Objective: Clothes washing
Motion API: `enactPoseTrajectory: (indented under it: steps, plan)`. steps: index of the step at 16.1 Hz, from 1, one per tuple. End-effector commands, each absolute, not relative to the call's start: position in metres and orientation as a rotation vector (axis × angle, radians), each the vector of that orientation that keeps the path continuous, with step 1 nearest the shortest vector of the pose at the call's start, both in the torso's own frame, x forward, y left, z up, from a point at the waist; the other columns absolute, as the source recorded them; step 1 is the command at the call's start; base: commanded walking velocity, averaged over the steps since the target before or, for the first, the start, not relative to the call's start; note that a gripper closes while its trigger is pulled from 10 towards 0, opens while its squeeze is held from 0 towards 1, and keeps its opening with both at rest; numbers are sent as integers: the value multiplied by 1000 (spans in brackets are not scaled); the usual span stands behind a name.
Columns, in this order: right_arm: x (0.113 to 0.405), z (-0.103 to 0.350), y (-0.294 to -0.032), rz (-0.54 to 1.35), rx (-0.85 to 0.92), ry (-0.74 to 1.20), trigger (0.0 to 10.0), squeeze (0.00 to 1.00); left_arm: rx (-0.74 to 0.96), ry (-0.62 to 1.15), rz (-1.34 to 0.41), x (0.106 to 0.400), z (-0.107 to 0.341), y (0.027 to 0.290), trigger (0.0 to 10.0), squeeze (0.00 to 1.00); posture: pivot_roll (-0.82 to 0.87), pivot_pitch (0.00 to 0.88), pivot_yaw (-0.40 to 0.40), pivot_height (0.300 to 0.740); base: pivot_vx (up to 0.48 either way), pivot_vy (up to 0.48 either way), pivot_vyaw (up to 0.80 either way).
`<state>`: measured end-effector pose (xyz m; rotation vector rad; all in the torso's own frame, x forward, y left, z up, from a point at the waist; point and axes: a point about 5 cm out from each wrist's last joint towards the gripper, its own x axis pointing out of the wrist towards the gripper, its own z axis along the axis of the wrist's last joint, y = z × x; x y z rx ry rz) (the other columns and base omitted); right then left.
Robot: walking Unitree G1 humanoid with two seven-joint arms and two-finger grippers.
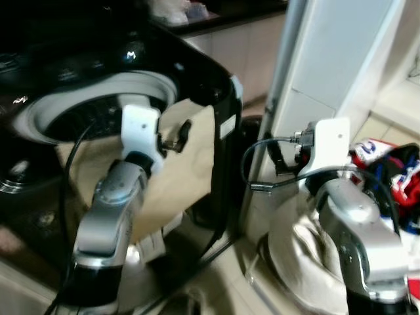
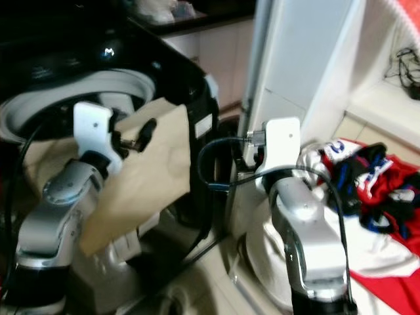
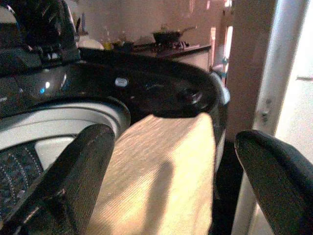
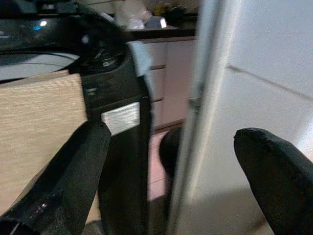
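Left wrist view shows the left gripper (image 3: 171,191), jaws wide, over a beige box or paper bag in front of the washing machine's (image 1: 98,72) opening. Right gripper (image 4: 171,191) likewise gapes empty. Next, the clothes at the right likely need putting into the drum (image 1: 72,118).

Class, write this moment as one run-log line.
washer: open | beige box or paper bag: in front of washer | left gripper: open, empty, near box or bag | right gripper: open, empty | laundry pile: floor

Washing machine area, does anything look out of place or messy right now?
Yes. A tan box or paper bag stands in front of the washing machine. Red, white and blue clothes lie heaped on the floor to the right.
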<state>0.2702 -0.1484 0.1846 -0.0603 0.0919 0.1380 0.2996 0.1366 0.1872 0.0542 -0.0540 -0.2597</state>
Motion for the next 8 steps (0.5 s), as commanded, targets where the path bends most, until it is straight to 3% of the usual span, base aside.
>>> enactPoseTrajectory:
  steps: [1, 5, 8]
  plan:
    - [272, 187, -157, 96, -61, 83, 10000, 0, 64, -77, -286, 302, 194, 130, 10000, 0, -141, 0, 14, 740, 0, 0, 0]
    - [274, 187, -160, 56, -59, 78, 10000, 0, 49, -67, -281, 303, 192, 130, 10000, 0, -143, 0, 17, 740, 0, 0, 0]
    - [273, 186, -160, 46, -32, 88, 10000, 0, 60, -54, -290, 304, 191, 129, 10000, 0, -146, 0, 21, 740, 0, 0, -719]
